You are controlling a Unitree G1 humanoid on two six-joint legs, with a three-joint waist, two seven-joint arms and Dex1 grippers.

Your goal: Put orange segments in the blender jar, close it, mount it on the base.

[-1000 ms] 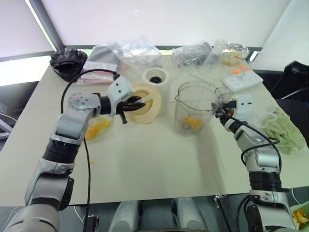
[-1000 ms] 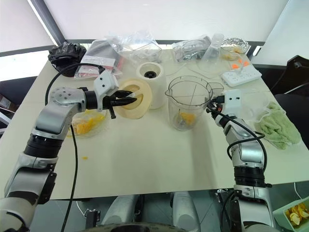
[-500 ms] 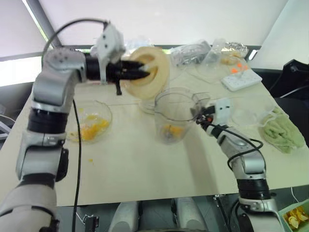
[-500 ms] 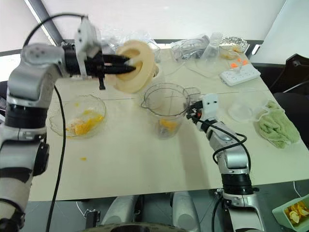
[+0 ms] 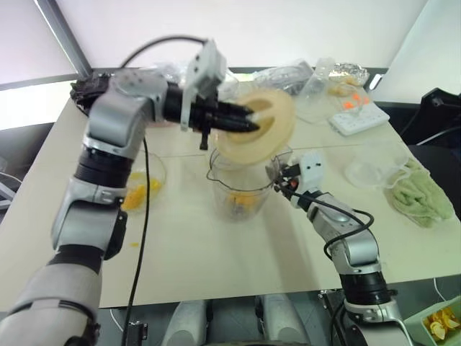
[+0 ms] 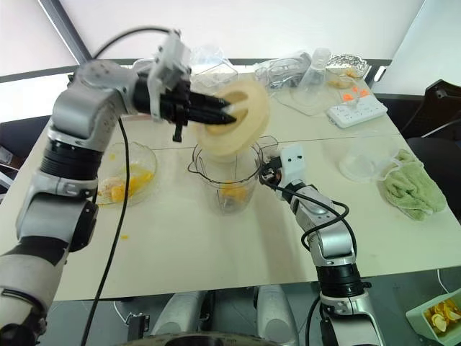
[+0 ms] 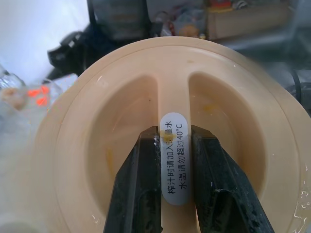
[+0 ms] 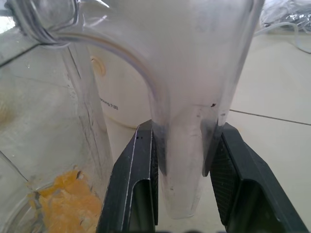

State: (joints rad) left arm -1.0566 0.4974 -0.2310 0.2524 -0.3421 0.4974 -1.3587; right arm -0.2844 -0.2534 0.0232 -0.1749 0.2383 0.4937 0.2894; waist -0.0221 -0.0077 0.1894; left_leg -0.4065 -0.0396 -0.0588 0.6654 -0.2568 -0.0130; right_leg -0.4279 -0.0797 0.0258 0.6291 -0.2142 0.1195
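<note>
The clear blender jar (image 5: 241,189) stands on the table with orange segments (image 8: 63,201) at its bottom. My right gripper (image 5: 279,179) is shut on the jar's side handle (image 8: 187,145), one finger on each side. More orange segments lie in a scalloped glass dish (image 5: 144,189) to the left. My left gripper (image 7: 174,160) is shut on the centre bar of a round cream lid (image 5: 259,128). It holds the lid tilted on edge just above the jar's mouth. The cream base (image 8: 114,92) shows right behind the jar.
A pale green cloth (image 5: 421,194) and a clear plastic dish (image 5: 367,173) lie at the right. A white power strip (image 5: 360,115) and plastic bags (image 5: 288,76) crowd the back edge. A black bundle (image 5: 90,90) sits at the back left corner.
My left gripper lifted the lid off the table and carried it up and right, over the jar. My right gripper slid the jar leftwards by its handle.
</note>
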